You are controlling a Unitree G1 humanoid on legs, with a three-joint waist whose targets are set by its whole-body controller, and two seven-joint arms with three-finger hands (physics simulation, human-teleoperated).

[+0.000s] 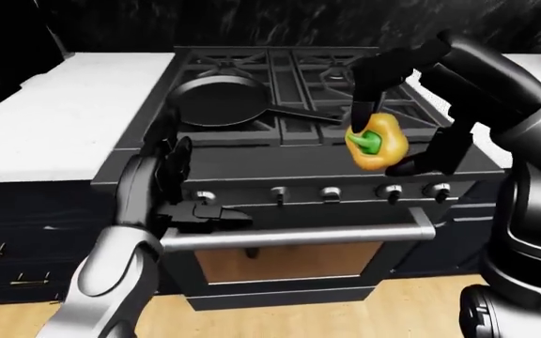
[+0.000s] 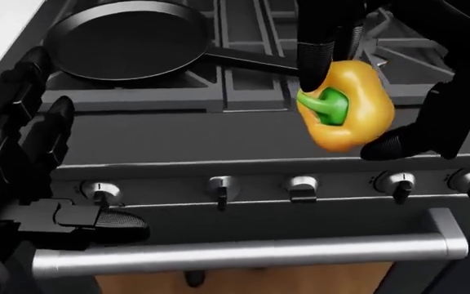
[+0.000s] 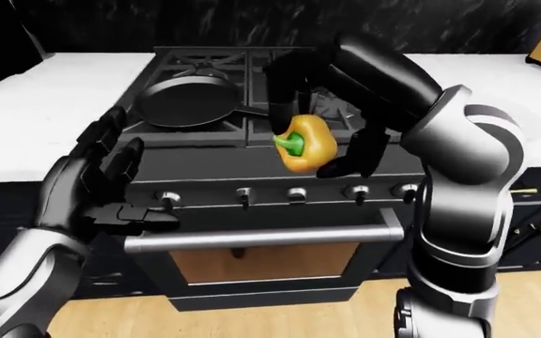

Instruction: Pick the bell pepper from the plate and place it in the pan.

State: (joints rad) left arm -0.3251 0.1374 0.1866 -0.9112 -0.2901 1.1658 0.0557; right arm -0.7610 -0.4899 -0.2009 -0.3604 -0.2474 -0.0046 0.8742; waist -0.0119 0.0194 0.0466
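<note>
Aloft, fingers (image 2: 324, 52) around bell pepper (image 2: 358, 107).

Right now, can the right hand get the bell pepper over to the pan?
No, the stove is still too far away. The right hand already grips the bell pepper well in front of the stove, and nothing stands between it and the empty pan to the upper left.

A black stove (image 1: 299, 158) with dark grates carries a black pan (image 1: 216, 101), which sits flat on the burner at the upper left in the left-eye view, its handle reaching right across the grates. Along the stove's face runs a row of knobs (image 2: 302, 185) above a long silver oven handle (image 2: 243, 252). A white tabletop (image 1: 59, 120) adjoins the stove on the left of that view, and light wooden floor (image 1: 280, 320) lies beneath.
</note>
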